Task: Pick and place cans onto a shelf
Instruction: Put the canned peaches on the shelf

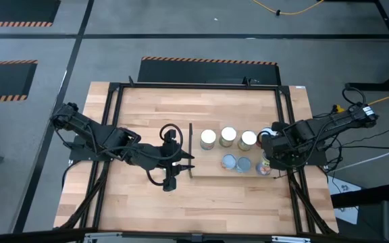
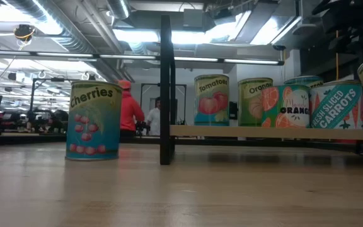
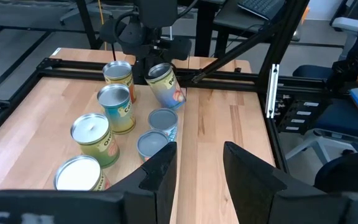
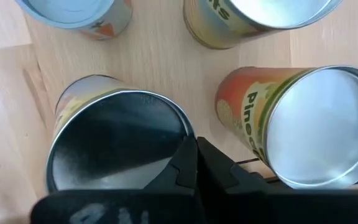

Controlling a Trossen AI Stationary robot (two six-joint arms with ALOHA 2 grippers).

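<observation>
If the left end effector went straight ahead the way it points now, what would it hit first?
Most likely the bare wood at the shelf's edge or the tabletop beside it, ahead of the open left end effector. To the left stand the nearest cans. Depth ahead is unclear.

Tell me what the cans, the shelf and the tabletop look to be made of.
The cans look like thin metal: shiny silver rims and reflective ends, with printed glossy paper-like labels (cherries, tomatoes, carrots).
The shelf seems pale wood, a flat matt board; its upright end panel is dark, material unclear.
The tabletop looks like butcher-block wood: joined light strips with visible grain, slightly satin.
</observation>
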